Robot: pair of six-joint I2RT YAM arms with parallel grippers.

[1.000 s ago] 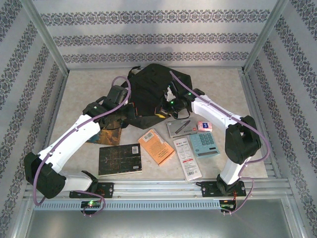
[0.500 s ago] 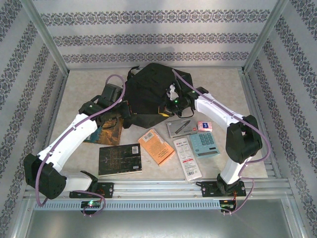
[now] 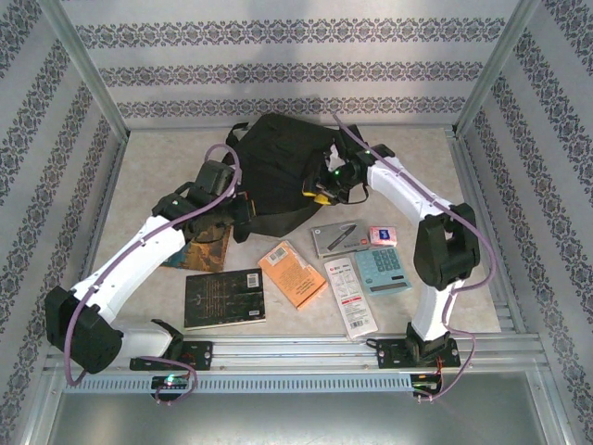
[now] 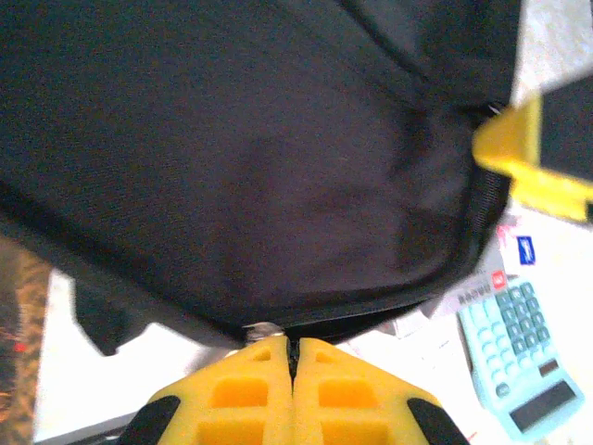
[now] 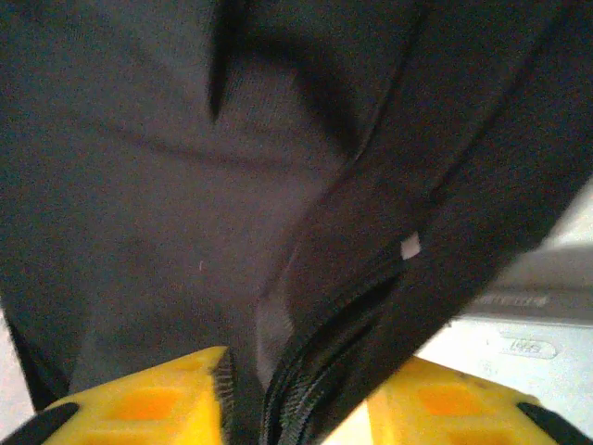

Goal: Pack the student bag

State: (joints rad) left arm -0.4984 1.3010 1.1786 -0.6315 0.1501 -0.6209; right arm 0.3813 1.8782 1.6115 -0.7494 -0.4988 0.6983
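Note:
The student bag [image 3: 278, 162], black fabric, lies at the back middle of the table. My left gripper [image 3: 243, 216] is at its near left edge. In the left wrist view that gripper [image 4: 292, 341] is shut, with a thin dark strip pinched at the zip line beside a metal slider [image 4: 264, 329]. My right gripper [image 3: 321, 192] is at the bag's near right edge. In the right wrist view it [image 5: 296, 380] stands open, and a fold of the bag [image 5: 185, 167] with its zip teeth [image 5: 320, 362] runs between the yellow fingers [image 5: 157, 399].
In front of the bag lie a brown book [image 3: 199, 248], a black book [image 3: 223, 297], an orange book [image 3: 291, 273], a white strip pack [image 3: 350, 297], a teal calculator [image 3: 382, 269], a pink eraser [image 3: 382, 235] and a grey case [image 3: 339, 238]. Metal posts frame the table.
My right gripper went from shut to open and moved toward the back. The bag's right edge shifted back with it. The left gripper stays shut at the bag's edge.

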